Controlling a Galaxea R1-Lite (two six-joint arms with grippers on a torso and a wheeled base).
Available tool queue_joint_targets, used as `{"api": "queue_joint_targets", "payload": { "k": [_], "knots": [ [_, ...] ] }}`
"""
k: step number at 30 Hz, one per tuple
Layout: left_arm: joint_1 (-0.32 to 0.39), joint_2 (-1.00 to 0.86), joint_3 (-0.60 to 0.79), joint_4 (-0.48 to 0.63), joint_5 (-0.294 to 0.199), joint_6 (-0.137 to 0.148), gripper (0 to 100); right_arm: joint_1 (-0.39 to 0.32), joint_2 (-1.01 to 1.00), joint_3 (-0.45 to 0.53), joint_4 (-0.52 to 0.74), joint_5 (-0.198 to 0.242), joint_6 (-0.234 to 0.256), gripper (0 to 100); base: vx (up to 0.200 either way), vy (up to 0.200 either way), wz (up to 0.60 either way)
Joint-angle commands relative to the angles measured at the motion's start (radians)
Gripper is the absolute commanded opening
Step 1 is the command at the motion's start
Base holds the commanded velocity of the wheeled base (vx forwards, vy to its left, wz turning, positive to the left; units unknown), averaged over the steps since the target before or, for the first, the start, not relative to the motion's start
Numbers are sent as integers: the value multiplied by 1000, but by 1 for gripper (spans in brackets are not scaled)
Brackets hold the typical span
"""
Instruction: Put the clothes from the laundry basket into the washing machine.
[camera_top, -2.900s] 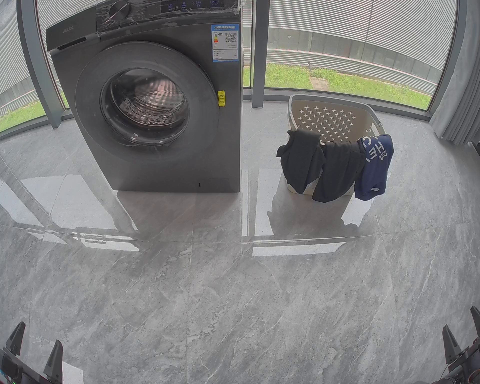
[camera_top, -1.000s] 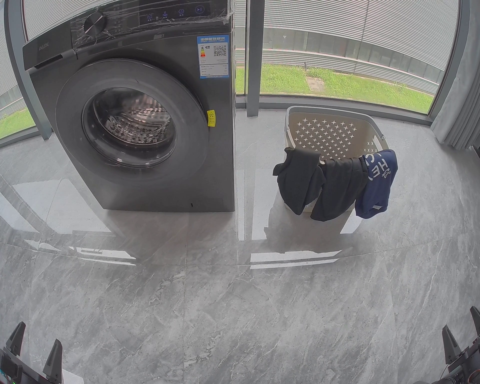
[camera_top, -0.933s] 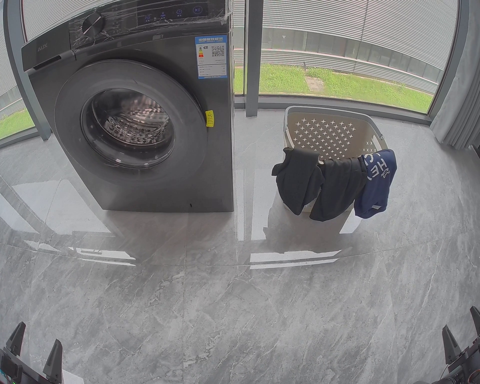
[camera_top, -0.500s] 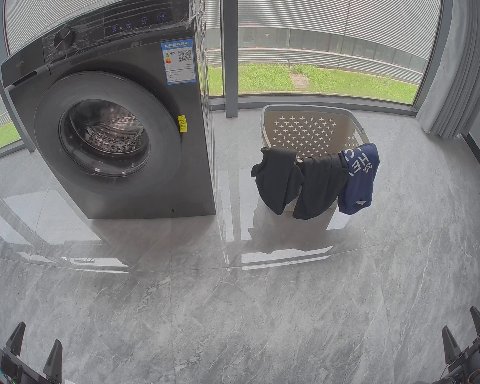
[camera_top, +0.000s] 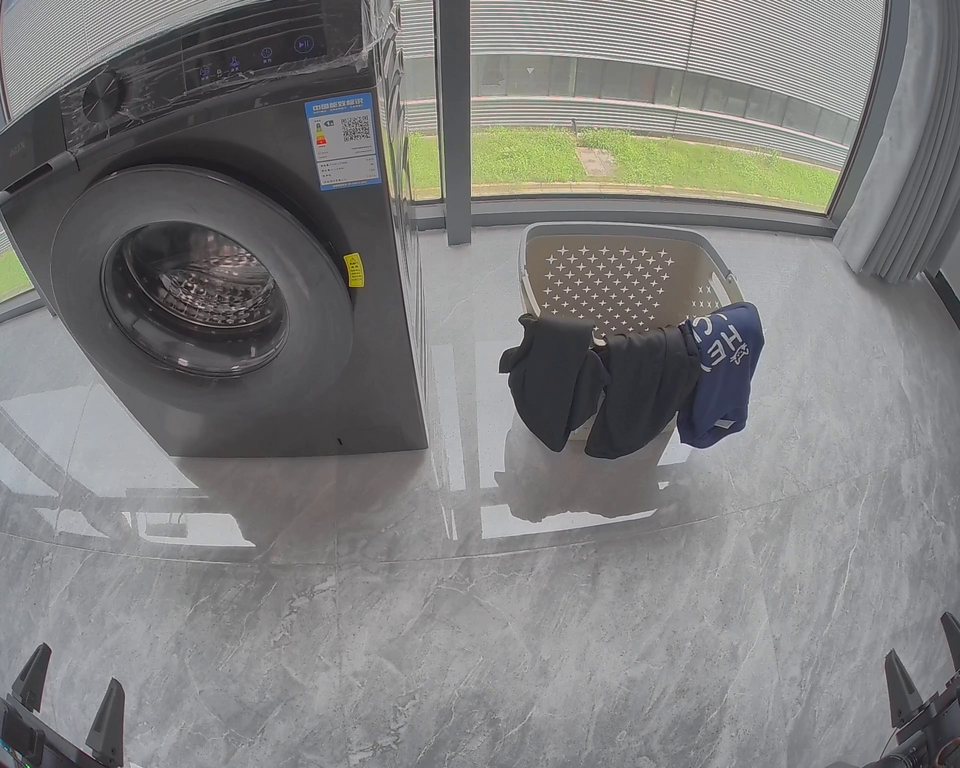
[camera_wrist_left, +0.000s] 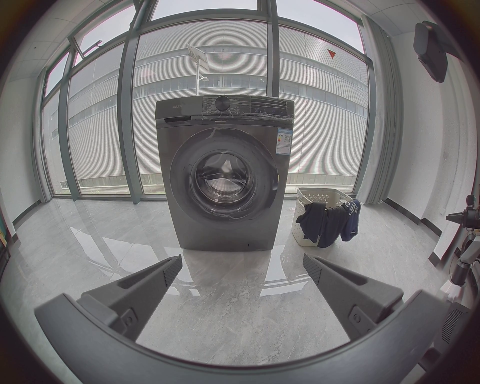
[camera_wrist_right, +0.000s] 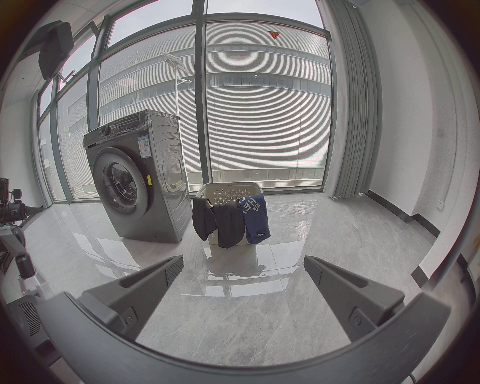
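We look across a polished grey stone-look floor (camera_top: 560, 640) that mirrors the daylight in bright patches and runs up to a curved sweep of tall windows (camera_top: 650, 80) divided by dark frame posts (camera_top: 455, 120). Beyond the glass lie a strip of grass (camera_top: 640, 165) and what appears to be a pale louvred building (camera_wrist_right: 265, 100). At the right end a grey curtain (camera_top: 905, 150) hangs beside a white wall (camera_wrist_right: 415, 125) edged with a dark skirting (camera_wrist_right: 395, 204).

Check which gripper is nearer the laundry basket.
Right. The right gripper is in front of the laundry basket, slightly to its right; the left gripper is farther off, in front of the washing machine.
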Motion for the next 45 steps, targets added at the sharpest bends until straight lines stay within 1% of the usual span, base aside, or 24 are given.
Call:
{"api": "queue_joint_targets", "payload": {
  "k": [1, 11, 20, 29, 32, 35, 45],
  "knots": [
    [0, -12, 18, 1, 1, 1, 100, 1, -17, 18, -2, 1, 1, 100, 0, 0, 0],
    [0, -12, 18, -1, 1, -1, 100, 1, -17, 18, 0, 2, 0, 100, 0, 0, 0],
    [0, -12, 18, -1, 1, -1, 100, 1, -17, 18, 0, 2, 0, 100, 0, -200, 0],
    [0, -12, 18, -1, 1, 1, 100, 1, -17, 18, 0, 1, 0, 100, 0, 0, 0],
    [0, -12, 18, -1, -1, 1, 100, 3, -17, 18, 0, 1, 0, 100, 0, 0, 600],
    [0, -12, 18, 1, -1, -2, 100, 3, -17, 18, 0, 2, 0, 100, 0, 0, 0],
    [0, -12, 18, -1, -1, -1, 100, 3, -17, 18, 0, 2, 0, 100, 200, 0, 0]
  ]
}}
